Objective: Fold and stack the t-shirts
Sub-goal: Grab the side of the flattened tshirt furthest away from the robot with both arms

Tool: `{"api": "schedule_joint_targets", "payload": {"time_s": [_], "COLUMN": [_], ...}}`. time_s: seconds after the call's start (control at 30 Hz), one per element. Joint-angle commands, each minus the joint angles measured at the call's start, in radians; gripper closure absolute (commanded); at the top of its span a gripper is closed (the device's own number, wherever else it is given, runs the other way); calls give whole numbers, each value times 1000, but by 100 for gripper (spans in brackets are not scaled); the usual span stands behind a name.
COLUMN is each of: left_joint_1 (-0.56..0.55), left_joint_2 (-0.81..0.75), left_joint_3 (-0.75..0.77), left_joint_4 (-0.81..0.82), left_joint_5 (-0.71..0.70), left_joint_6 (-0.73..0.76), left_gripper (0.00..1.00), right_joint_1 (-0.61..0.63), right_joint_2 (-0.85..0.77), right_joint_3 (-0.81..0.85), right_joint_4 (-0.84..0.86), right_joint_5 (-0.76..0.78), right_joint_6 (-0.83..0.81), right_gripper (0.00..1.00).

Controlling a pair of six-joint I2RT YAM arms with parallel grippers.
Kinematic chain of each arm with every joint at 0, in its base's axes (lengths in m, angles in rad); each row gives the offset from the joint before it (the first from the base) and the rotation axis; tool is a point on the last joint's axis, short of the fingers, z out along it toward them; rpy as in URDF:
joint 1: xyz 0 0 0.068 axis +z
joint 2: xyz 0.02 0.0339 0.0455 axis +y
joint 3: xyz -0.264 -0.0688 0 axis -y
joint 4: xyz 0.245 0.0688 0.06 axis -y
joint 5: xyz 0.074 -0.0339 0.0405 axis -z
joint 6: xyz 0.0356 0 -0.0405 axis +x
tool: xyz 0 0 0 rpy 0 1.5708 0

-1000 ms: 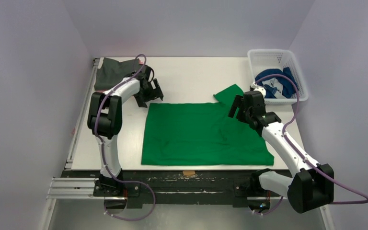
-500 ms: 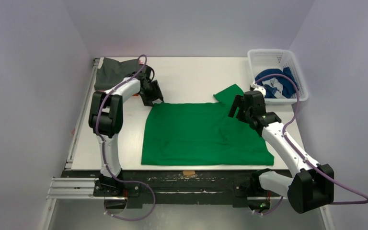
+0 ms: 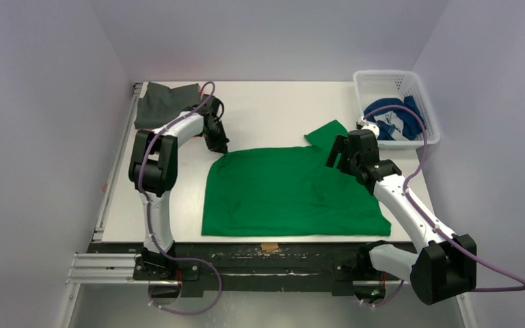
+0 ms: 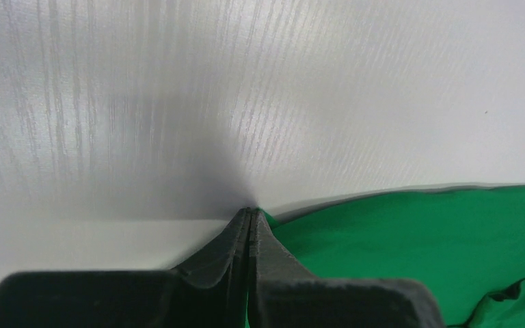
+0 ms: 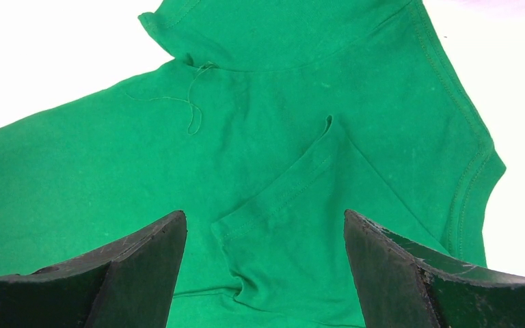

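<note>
Green t-shirt (image 3: 287, 191) soft, limp; L gripper (image 4: 249, 213) clenched on corner toward counter (image 3: 266, 102) far-left; R gripper (image 5: 263, 217) released over sleeve (image 3: 328, 133); pinch corners.

green t-shirt (image 3: 287, 188) | dark grey t-shirt (image 3: 160, 102) | white basket (image 3: 396, 85)

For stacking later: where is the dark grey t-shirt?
Top view: the dark grey t-shirt lies at the far left corner of the table, beyond the left gripper.

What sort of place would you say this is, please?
Probably a lab robot cell, not a home: a white table boxed in by plain walls, two arms bolted to a rail, and a green t-shirt laid out for folding.
</note>
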Motion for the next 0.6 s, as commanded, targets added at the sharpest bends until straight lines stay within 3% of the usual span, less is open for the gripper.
{"api": "schedule_joint_targets", "payload": {"time_s": [0.0,0.2,0.43,0.57], "left_joint_1": [-30,-31,-32,-33], "left_joint_2": [0,-106,-173,-194], "left_joint_3": [-2,-33,-64,-84], "left_joint_4": [-42,-6,24,34], "left_joint_5": [-60,-134,-167,-158], "left_joint_6": [55,62,68,62], "left_gripper": [100,100,100,100], "right_joint_1": [-7,-6,-26,-65], "right_joint_2": [-17,97,506,742], "right_joint_3": [5,83,452,706], "right_joint_4": [39,33,-45,-96], "right_joint_5": [31,20,118,84], "right_joint_6": [-18,-69,-72,-50], "right_gripper": [17,17,18,22]}}
